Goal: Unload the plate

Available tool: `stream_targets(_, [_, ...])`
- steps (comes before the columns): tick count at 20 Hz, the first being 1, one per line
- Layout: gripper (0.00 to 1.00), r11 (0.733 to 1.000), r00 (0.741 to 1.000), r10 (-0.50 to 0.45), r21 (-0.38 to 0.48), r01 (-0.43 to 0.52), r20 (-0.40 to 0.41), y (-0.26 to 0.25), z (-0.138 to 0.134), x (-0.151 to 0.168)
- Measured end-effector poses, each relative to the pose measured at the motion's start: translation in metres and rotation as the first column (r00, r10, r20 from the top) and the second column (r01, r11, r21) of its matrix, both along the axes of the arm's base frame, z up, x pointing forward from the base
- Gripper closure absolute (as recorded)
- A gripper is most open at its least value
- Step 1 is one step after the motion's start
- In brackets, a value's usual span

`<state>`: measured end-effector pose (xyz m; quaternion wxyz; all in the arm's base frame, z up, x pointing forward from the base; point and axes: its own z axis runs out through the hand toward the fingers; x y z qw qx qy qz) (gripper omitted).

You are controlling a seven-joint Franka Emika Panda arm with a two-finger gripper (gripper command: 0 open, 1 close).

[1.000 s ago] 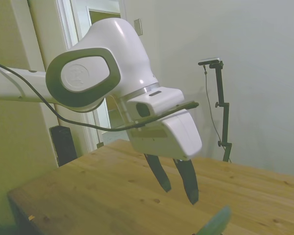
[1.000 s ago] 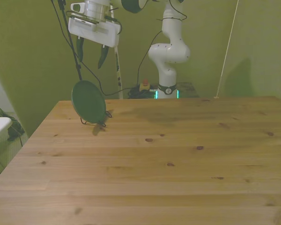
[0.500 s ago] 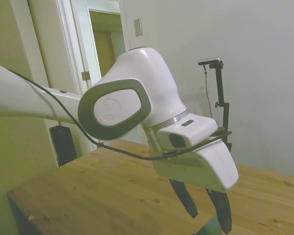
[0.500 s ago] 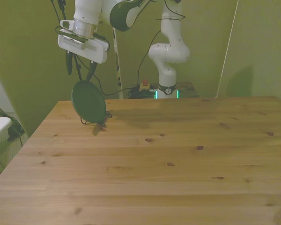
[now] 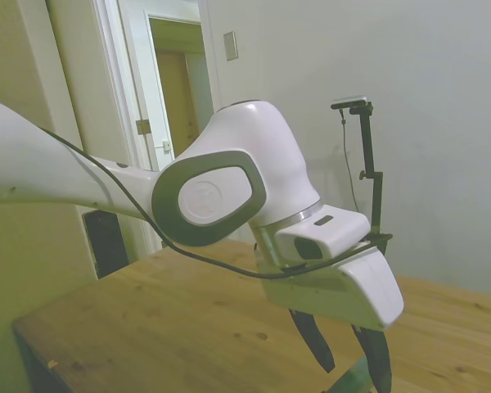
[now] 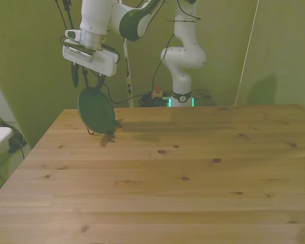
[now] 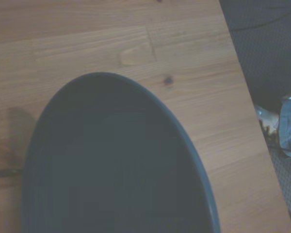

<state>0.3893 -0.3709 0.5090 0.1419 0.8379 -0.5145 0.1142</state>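
Near the far corner of the table (image 6: 193, 168) at the front view's left, the plate (image 6: 95, 110) is propped upright; the gripper (image 6: 87, 81) is held just above its rim, jaws spread apart.

Tool (image 6: 86, 78) pointing down; fingers (image 5: 313, 340) apart

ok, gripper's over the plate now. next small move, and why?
Probably ease straight down so the open fingers straddle the rim, then close. The plate stands on edge in a thin wire stand near the table corner, and the gripper hangs just above its top edge, not yet clamped.
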Motion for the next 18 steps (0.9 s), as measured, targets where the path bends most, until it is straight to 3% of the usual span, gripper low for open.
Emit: stream_targets(18, [1.00, 0.999, 0.999, 0.015, -0.030, -0.016, -0.040, 0.0103, -0.0090, 0.0066])
